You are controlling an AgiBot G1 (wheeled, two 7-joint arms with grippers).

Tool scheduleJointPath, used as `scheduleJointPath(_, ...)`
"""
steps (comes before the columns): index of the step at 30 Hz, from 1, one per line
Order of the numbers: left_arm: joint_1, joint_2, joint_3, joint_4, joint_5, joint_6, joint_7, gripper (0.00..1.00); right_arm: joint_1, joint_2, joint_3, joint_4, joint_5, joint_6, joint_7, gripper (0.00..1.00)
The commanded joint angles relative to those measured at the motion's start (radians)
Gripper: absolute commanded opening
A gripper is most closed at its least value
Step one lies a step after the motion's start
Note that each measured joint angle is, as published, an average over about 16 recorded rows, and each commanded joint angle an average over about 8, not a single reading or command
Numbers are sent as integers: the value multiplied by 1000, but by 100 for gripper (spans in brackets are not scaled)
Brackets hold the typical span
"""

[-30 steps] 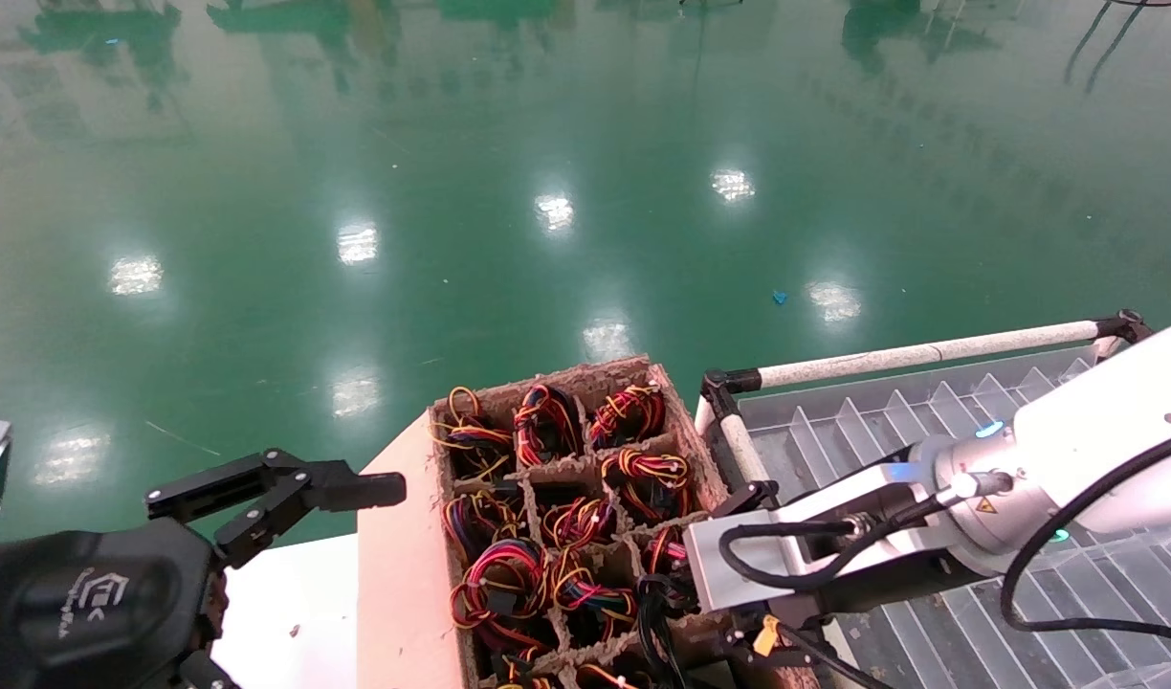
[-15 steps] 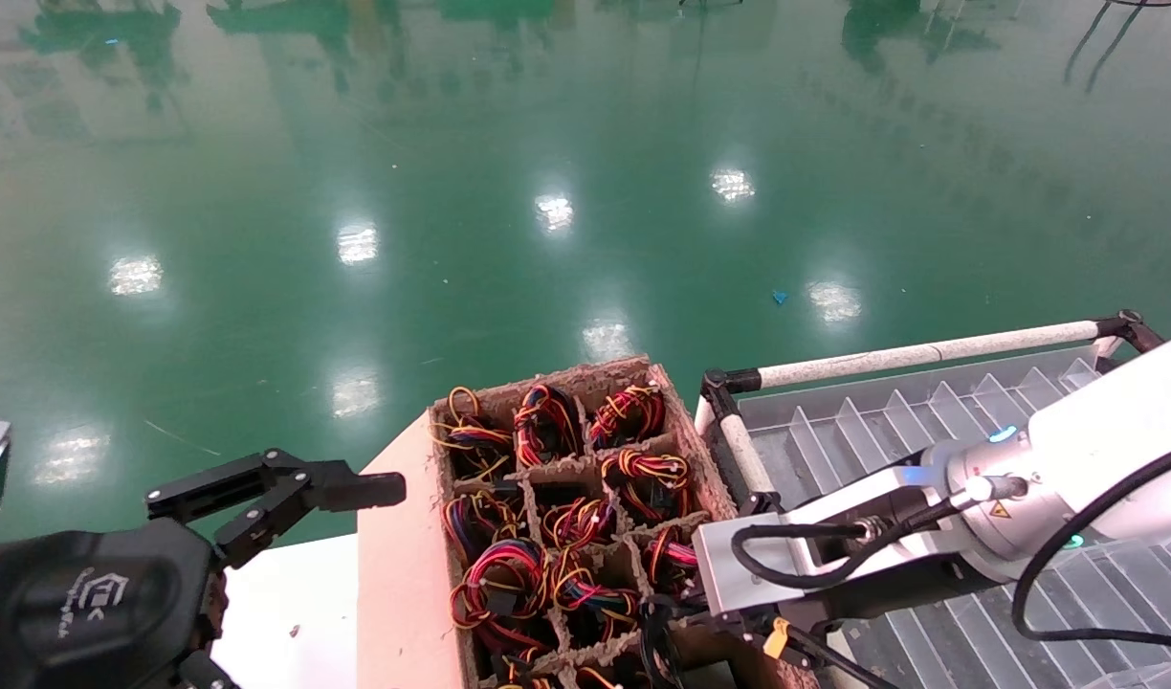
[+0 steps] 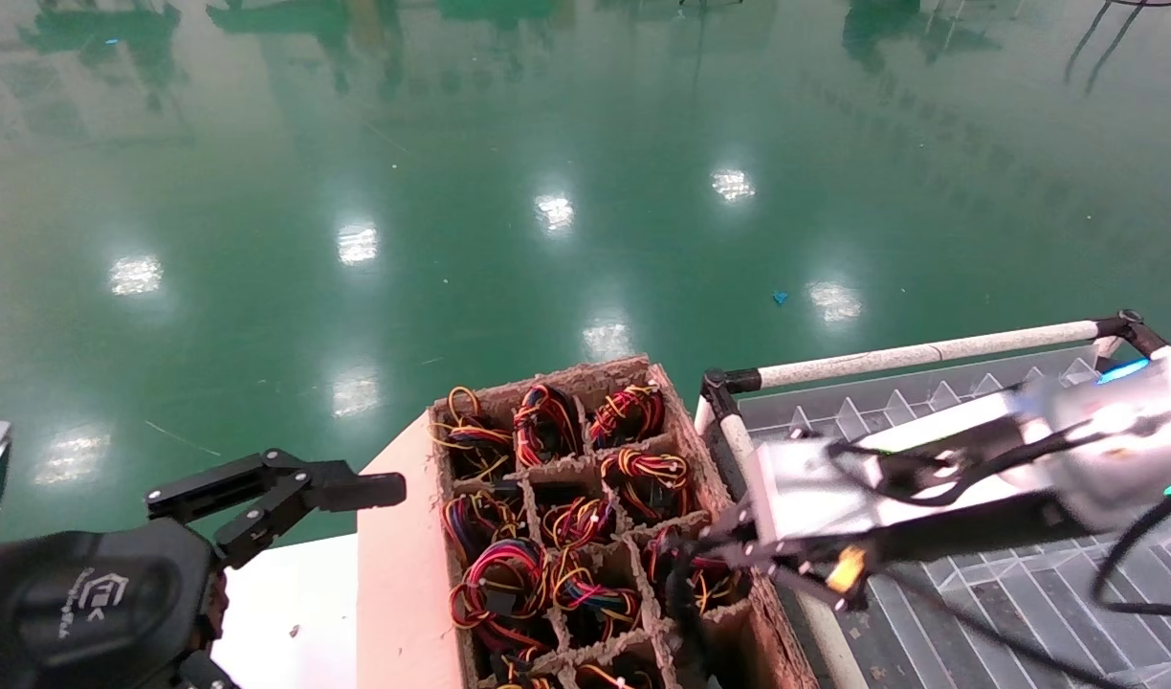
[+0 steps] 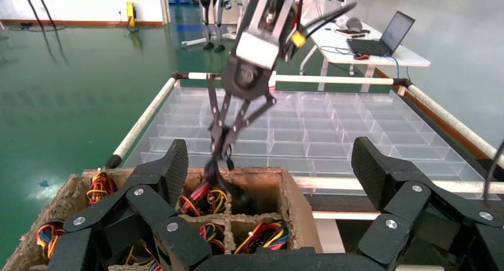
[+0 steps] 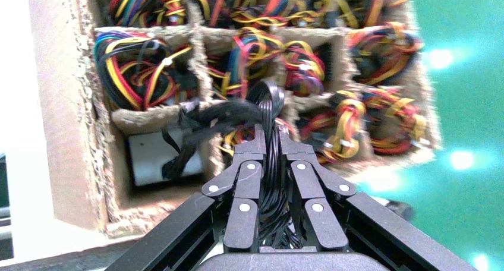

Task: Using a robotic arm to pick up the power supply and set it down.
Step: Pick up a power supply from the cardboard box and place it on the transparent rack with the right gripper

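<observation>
Green glossy floor [image 3: 566, 172] fills the background, with ceiling lights mirrored in it. Nearest the camera in the head view, at the lower left, the left tool [image 3: 289, 498] is parked over a white table [image 3: 289, 612], its black fingers [image 4: 160, 182] spread apart and holding nothing. Just beside it stands a brown pulp tray [image 3: 408, 574] split into cells, most of them stuffed with red-yellow-black coiled wire bundles [image 3: 509, 574]. At the tray's right edge, the robotic arm [image 3: 930, 478] reaches in from the right, its grey wrist block above the tray wall. The right tool [image 5: 270, 158] has its fingers closed together on a black braided cable bundle [image 5: 267, 110], which loops up between them and trails back down into a cell. In that cell sits the power supply [image 5: 157, 158], seen only as a pale grey face low in the compartment near the tray's corner; whether it has lifted off the cell floor cannot be told. Beyond the tray, to the right, lies a clear plastic divider grid [image 3: 930, 402] framed by white tubes [image 3: 930, 352].
</observation>
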Motion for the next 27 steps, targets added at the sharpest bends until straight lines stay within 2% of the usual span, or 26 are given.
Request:
scheduleJointPath(1, 0, 0, 0, 0, 0, 0, 0, 100, 11, 22, 18, 1, 24, 2, -5, 0)
scheduleJointPath(10, 0, 0, 0, 0, 0, 0, 0, 100, 118, 122, 148, 2, 184, 13, -37, 0)
scheduleJointPath(15, 0, 0, 0, 0, 0, 0, 0, 100, 194, 155, 215, -3, 228, 44, -43, 0)
scheduleJointPath(21, 0, 0, 0, 0, 0, 0, 0, 100, 278, 154, 256, -20, 208, 89, -43, 0)
scheduleJointPath(27, 0, 0, 0, 0, 0, 0, 0, 100, 357, 111, 244, -92, 127, 88, -75, 0)
